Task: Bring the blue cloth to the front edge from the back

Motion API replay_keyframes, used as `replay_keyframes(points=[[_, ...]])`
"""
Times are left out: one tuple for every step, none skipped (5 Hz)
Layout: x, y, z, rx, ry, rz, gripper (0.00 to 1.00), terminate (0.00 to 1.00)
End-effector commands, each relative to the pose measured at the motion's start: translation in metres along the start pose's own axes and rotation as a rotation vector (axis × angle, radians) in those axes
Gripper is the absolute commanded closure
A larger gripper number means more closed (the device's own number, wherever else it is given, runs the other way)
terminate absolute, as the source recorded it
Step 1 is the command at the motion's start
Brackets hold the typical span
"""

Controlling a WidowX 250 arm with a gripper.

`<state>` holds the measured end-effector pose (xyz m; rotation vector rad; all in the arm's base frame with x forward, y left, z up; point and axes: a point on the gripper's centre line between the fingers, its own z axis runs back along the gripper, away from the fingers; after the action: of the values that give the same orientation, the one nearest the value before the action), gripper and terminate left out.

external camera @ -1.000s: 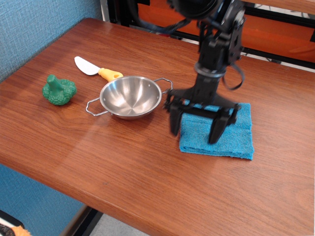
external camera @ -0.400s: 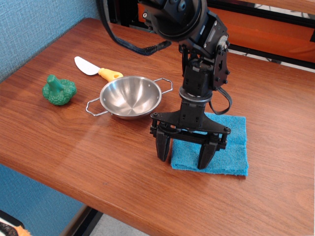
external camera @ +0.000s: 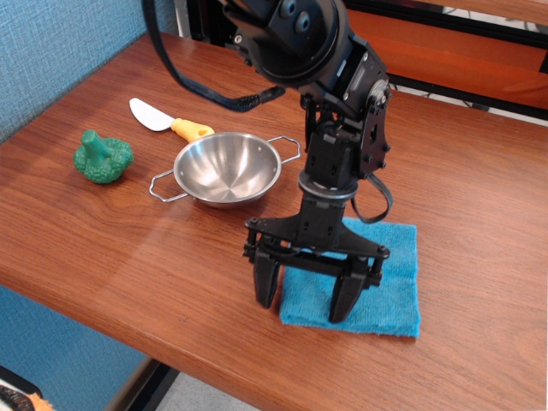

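I have the gripper (external camera: 302,293) low over the table, its two black fingers spread wide apart and pointing down, with nothing clamped between them. The finger on the bowl side (external camera: 265,282) comes down onto bare wood just off the cloth's near-left corner; the other finger (external camera: 346,295) comes down over the cloth itself. I cannot tell from this view whether either tip is actually pressing down or only hovering just above the surface.

The blue cloth (external camera: 387,287) lies flat directly under and behind the gripper, stretching away from it toward the far side and to the side away from the bowl. Its nearest hem sits just past the fingertips, well back from the front edge (external camera: 257,377) of the table, with a wide band of wood between hem and rim.

The arm (external camera: 338,128) rises from the gripper and leans back toward the far end of the table, a black cable looping beside the wrist.

Beyond the bowl-side finger, near but apart from it, sits the steel bowl (external camera: 227,168) with its two wire handles. Further out on that same side lies a knife (external camera: 169,121) with a white blade and a yellow handle, its handle end just beside the bowl's rim. The green toy broccoli (external camera: 103,157) stands furthest from the gripper, well apart from it, near the blue wall (external camera: 60,51).
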<state>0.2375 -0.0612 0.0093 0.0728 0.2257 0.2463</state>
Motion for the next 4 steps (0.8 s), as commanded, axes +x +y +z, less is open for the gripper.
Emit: replay_keyframes(points=[[0.000,0.006,0.047,-0.045,-0.122,0.015,0.00,0.00],[0.015,0.005,0.073,-0.030,-0.249,-0.018,0.00,0.00],[0.023,0.004,0.096,-0.003,-0.327,-0.033,0.00,0.00],[0.029,0.024,0.102,0.021,-0.288,-0.029,0.00,0.00]])
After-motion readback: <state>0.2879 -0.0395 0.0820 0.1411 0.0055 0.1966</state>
